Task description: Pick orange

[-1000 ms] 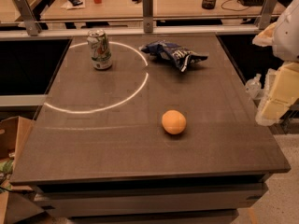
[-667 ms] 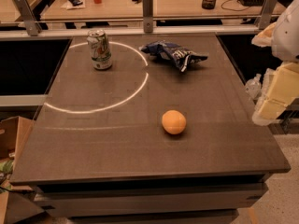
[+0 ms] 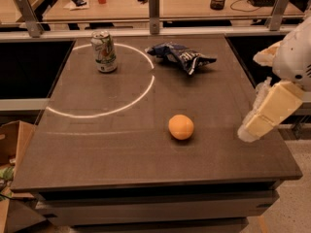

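The orange lies on the dark table, a little right of centre and toward the front. My gripper hangs at the table's right edge, its pale yellow fingers pointing down and left. It is to the right of the orange, well apart from it, and holds nothing that I can see.
A soda can stands upright at the back left, inside a white arc of light. A crumpled blue chip bag lies at the back centre. A railing with metal posts runs behind the table. Cardboard boxes sit at the left.
My gripper has shifted slightly left and down toward the table's right edge. The orange, can and bag have not moved.
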